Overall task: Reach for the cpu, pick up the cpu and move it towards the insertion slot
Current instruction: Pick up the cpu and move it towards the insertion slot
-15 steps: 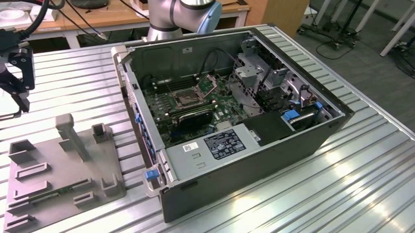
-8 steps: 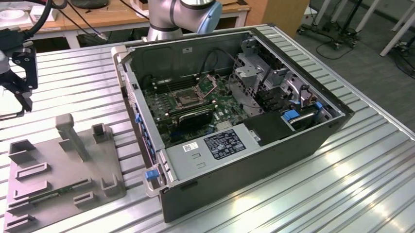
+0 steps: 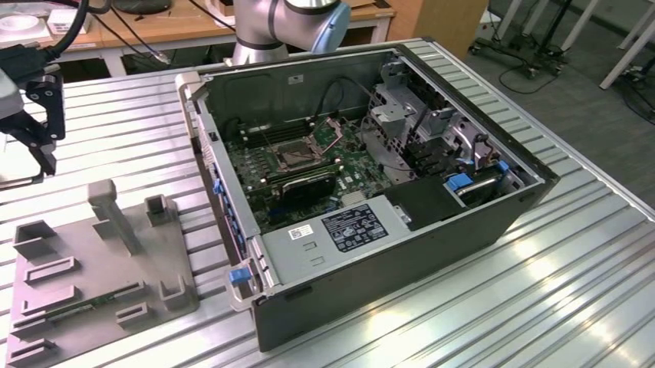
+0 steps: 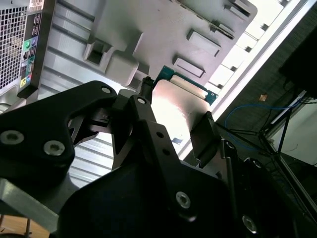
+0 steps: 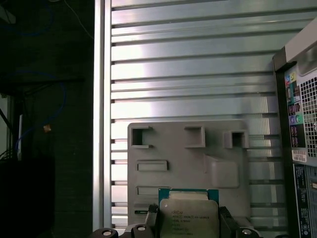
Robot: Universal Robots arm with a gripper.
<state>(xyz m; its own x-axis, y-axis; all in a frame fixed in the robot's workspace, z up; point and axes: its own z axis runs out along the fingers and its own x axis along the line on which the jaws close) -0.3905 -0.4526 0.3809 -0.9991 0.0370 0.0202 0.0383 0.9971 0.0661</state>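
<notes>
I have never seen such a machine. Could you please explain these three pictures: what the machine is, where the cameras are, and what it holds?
It is one robot arm with a gripper, a two-fingered clamp. The exterior view comes from a camera off the arm: it shows a metal table, an open computer case with the insertion slot on its board, and a grey tray. Both wrist views come from cameras riding on the arm. In them the gripper is shut on the cpu, a flat silvery chip, with the tray behind it.
</notes>
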